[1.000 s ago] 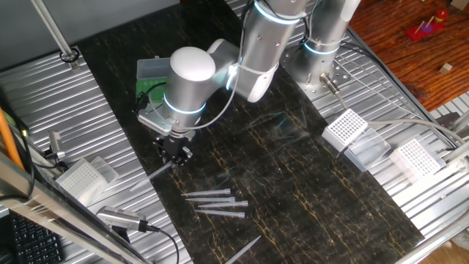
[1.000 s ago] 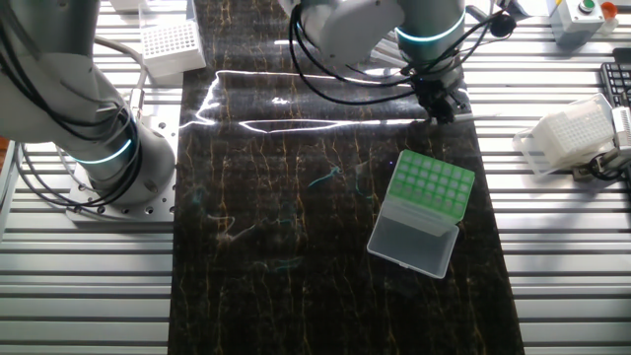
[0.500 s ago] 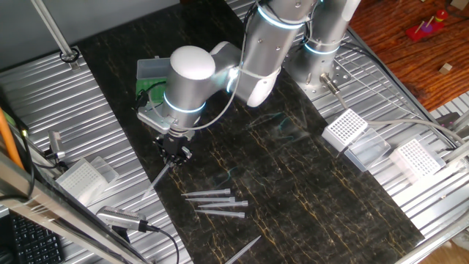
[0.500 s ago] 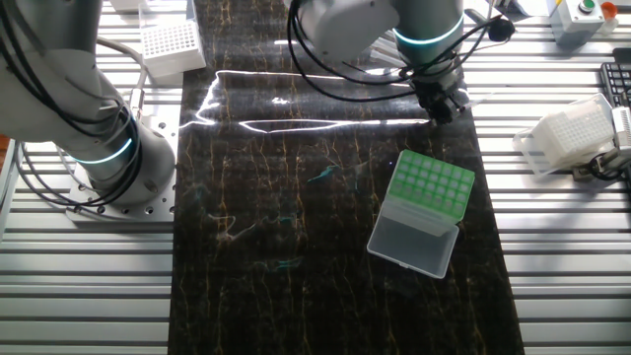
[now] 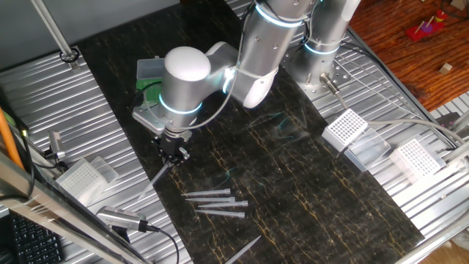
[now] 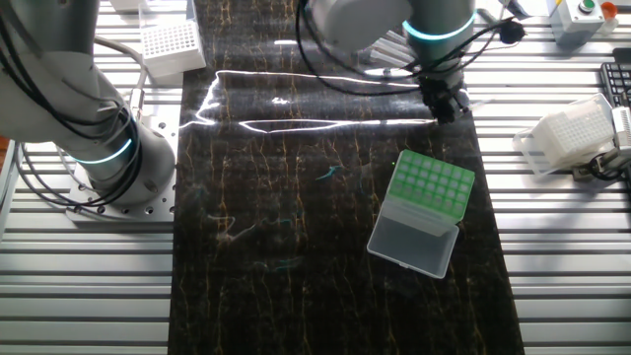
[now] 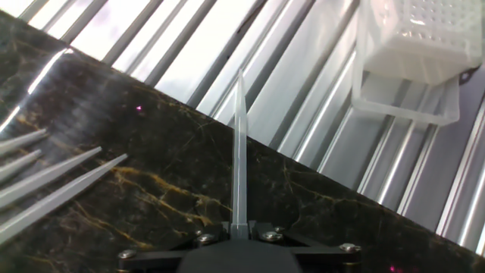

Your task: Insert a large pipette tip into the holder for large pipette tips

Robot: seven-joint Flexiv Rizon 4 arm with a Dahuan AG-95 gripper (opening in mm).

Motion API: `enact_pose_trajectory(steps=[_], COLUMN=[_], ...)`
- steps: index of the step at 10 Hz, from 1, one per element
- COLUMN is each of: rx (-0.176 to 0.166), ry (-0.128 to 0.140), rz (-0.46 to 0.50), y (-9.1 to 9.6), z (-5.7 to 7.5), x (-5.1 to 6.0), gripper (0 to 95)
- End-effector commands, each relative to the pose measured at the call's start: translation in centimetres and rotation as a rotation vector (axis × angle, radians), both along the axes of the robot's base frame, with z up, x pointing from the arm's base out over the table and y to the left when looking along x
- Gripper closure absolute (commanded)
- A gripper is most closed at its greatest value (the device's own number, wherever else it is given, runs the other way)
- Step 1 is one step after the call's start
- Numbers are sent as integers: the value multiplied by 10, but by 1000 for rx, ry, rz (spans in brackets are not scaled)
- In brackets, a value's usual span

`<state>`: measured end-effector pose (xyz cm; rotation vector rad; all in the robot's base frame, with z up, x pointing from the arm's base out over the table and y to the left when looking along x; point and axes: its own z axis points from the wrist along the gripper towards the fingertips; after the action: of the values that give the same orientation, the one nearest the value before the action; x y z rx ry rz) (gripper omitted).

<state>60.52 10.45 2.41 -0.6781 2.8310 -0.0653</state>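
Over the mat's edge – jaws clamped on the large pipette tip (image 7: 239, 152), arm bent low.

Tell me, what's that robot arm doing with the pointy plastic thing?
The arm's gripper is shut on a large pipette tip, which sticks straight out from its fingers with the point leading, above the edge of the dark table. More loose tips lie on the table nearby. The green pipette tip holder sits open with its lid folded back, and the tip has not gone into it yet.
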Motion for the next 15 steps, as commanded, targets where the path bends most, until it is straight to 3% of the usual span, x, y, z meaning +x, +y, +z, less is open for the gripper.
enact_pose_trajectory(steps=[1,3,5,8,11,13,15], rx=[48,48,39,27,32,32,29], ry=[169,216,241,302,322,368,395], rz=[-211,-277,-295,-338,-383,-427,-444], y=[2,2,2,3,3,4,5], z=[9,17,31,55,59,73,85], x=[2,3,3,2,1,-1,-5], gripper=[950,950,950,950,950,950,950])
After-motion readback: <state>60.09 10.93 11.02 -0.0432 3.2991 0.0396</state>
